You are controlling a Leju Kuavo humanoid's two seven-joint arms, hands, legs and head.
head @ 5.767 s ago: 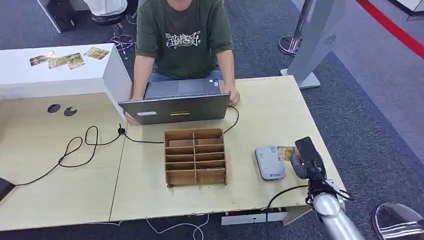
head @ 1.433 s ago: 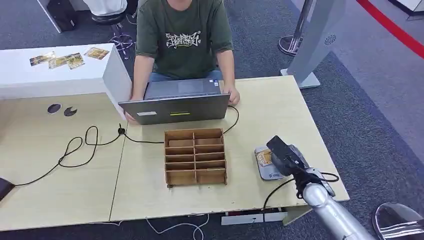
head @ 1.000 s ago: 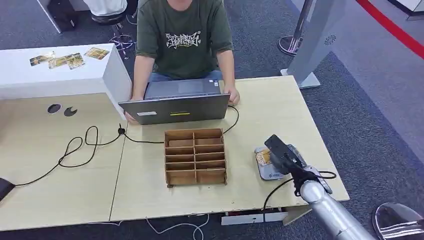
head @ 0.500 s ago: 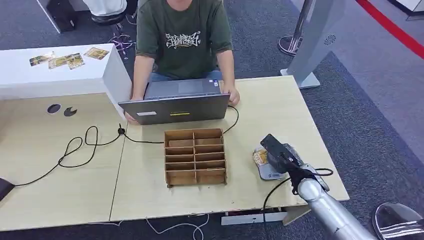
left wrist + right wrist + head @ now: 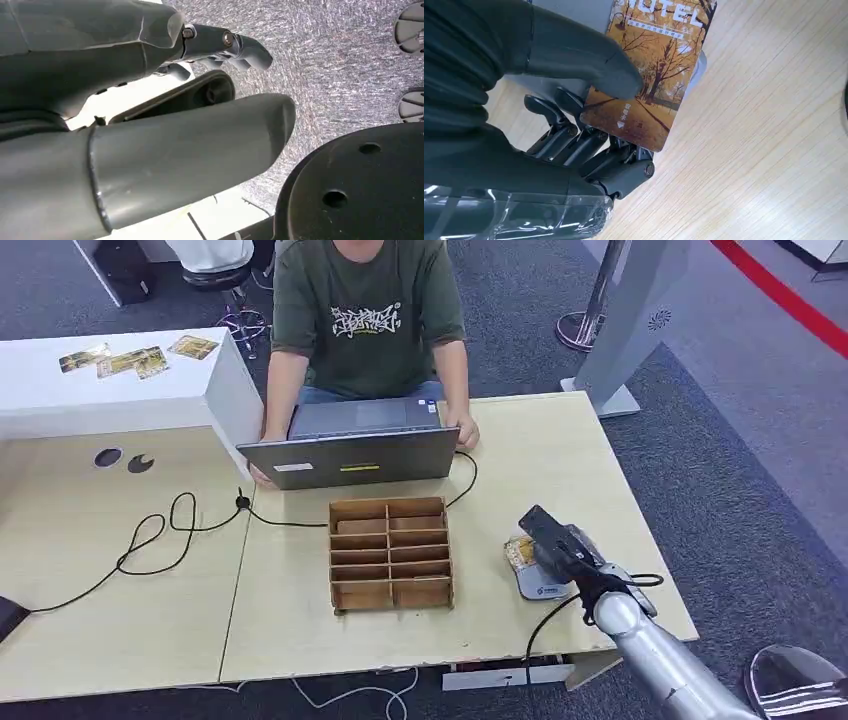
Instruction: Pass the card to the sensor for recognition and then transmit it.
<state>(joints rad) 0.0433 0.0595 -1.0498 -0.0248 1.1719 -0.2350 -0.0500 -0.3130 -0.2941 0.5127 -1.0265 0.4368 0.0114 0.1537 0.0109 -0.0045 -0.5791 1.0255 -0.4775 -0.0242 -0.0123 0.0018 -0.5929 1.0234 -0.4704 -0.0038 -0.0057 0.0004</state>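
Note:
My right hand (image 5: 553,540) hovers over the grey card sensor (image 5: 541,583) at the right of the wooden table. It pinches an orange hotel card (image 5: 519,552) with an autumn-tree print between the thumb and the fingers. In the right wrist view the card (image 5: 651,75) lies under the thumb (image 5: 589,60), partly over the grey sensor and partly over the table top. My left hand (image 5: 220,45) hangs beside my body above the carpet, fingers open, holding nothing.
A wooden compartment box (image 5: 390,552) stands mid-table, left of the sensor. A person (image 5: 365,315) sits behind an open laptop (image 5: 350,450) at the far edge. A black cable (image 5: 150,540) loops across the left table. Several cards (image 5: 135,358) lie on the white counter.
My right hand has carried the card leftward from the table's right edge to above the sensor, and in the last second it drifted slightly further left over the sensor's left side.

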